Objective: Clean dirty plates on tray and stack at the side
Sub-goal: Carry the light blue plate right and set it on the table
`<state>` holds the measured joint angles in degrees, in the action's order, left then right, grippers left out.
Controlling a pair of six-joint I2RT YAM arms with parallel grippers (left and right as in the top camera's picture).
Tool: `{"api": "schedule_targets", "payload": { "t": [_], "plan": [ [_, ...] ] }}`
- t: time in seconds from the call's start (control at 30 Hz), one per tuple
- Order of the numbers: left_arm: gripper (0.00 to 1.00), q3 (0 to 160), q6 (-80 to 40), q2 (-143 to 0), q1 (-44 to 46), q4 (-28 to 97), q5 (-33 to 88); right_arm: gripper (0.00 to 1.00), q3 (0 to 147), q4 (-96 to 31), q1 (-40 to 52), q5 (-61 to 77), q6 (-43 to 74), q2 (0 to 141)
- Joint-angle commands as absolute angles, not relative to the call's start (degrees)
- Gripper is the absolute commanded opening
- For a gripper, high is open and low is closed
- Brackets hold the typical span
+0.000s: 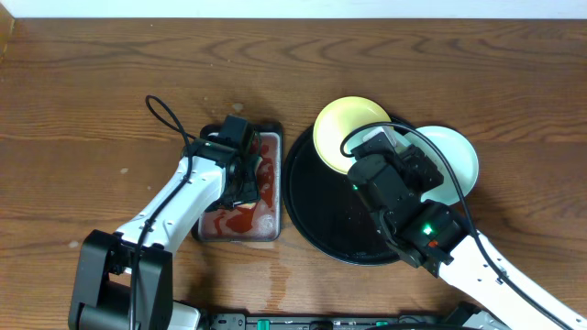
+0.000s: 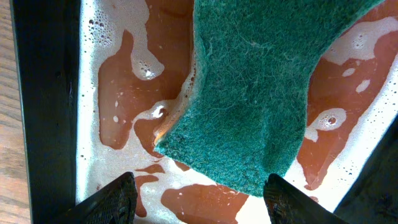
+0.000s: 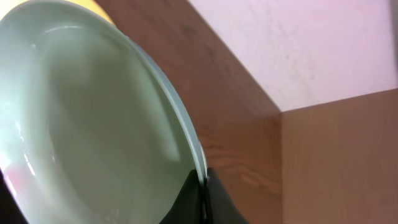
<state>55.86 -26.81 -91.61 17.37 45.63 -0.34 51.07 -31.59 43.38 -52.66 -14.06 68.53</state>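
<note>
Near left, the left end effector is hovering released over the green sponge. Farther right, the right end effector is clenching the rim of a mint plate over the black tray; no side stack is showing, so cleaning is likely just starting.

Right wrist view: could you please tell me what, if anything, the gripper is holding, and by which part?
The right gripper is shut on the mint-white plate, pinching its rim edge.
</note>
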Motion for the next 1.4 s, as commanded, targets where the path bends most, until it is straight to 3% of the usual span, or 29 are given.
{"api": "schedule_targets", "payload": {
  "t": [0.0, 0.3, 0.57, 1.17, 1.37],
  "plan": [
    [0.67, 55.27, -27.09, -91.72, 17.43, 45.82, -0.49, 0.01, 52.77, -29.76, 43.99, -57.21, -17.34, 68.58],
    [0.67, 55.27, -27.09, -91.72, 17.43, 45.82, -0.49, 0.01, 52.77, -22.15, 43.99, -57.23, -28.99, 68.60],
    [0.66, 55.27, -27.09, -91.72, 17.43, 45.82, -0.49, 0.01, 52.77, -18.26, 43.97, -57.25, -32.51, 68.60],
    [0.66, 55.27, -27.09, -91.72, 17.43, 45.84, -0.49, 0.01, 52.75, -16.51, 43.68, -57.63, -32.05, 68.60],
    [0.66, 55.27, -27.09, -91.72, 17.43, 45.89, -0.49, 0.01, 52.75, -16.67, 39.05, -57.60, -18.55, 68.60]
  ]
}}
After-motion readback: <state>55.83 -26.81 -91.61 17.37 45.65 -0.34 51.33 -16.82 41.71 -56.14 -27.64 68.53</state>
